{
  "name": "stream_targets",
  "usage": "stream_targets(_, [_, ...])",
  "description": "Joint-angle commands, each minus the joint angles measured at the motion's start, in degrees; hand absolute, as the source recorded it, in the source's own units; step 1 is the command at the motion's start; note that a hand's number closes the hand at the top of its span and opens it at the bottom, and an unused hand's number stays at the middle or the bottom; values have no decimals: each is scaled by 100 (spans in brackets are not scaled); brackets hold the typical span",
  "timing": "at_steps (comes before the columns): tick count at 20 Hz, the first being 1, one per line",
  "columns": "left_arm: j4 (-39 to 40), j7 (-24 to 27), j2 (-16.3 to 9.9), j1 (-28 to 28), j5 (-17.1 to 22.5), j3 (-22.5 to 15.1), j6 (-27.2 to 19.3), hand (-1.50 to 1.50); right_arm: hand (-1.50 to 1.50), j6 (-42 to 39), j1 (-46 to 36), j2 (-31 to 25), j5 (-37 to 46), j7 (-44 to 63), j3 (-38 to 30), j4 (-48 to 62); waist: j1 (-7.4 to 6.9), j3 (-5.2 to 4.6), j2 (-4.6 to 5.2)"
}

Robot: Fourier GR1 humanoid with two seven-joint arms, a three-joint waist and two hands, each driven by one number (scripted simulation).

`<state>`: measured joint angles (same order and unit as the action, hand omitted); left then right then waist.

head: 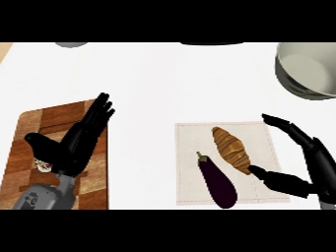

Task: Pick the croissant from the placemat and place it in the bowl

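A: Where is the croissant (231,149) lying right now?

B: On the placemat (192,133), slanting from 11 o'clock down to 5 o'clock. The right hand (317,170) is sitting just at its 3 o'clock side, spread open — fingers reaching up toward 11 o'clock, thumb poking in near the pastry's lower tip, holding nothing yet.

A: Anything crowding it?

B: An eggplant (217,181) is lying close beside it, at about 7 o'clock. I'd say the hand should be closing across the croissant's middle, fingers on the far side and thumb on the near one, keeping clear of the eggplant.

A: And the target?

B: The bowl (315,69) is standing at 1 o'clock from the mat, well apart — so lifting straight before swinging over its rim seems wise.

A: The left hand (72,142)?

B: Resting open above the wooden board (36,123), out at 9 o'clock.
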<state>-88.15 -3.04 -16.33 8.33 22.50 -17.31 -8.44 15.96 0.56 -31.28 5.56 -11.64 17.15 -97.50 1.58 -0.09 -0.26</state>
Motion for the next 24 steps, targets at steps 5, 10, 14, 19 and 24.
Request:
stream_targets(5, [-19,-18,3,-169,65,-69,234,0,-150,79,262,-1122,2306,2226,549,-1100,-46,-31,-31])
stream_targets(10, [43,-106,44,22,119,9,295,0,-150,-1092,-226,-1092,2824,4622,949,-1885,-140,-26,1])
stream_targets(14, [58,-118,132,44,36,-107,340,0,-150,-2165,-984,-599,2801,6059,1449,-1936,-260,-16,30])
stream_targets(19, [337,148,244,-10,-88,23,408,0,-150,-3169,-1637,-10,2184,7135,1318,-1784,-209,-2,36])
stream_targets(24, [318,-148,152,272,26,280,547,0,-150,-3570,-2025,448,2289,7665,1359,-1084,-188,2,36])
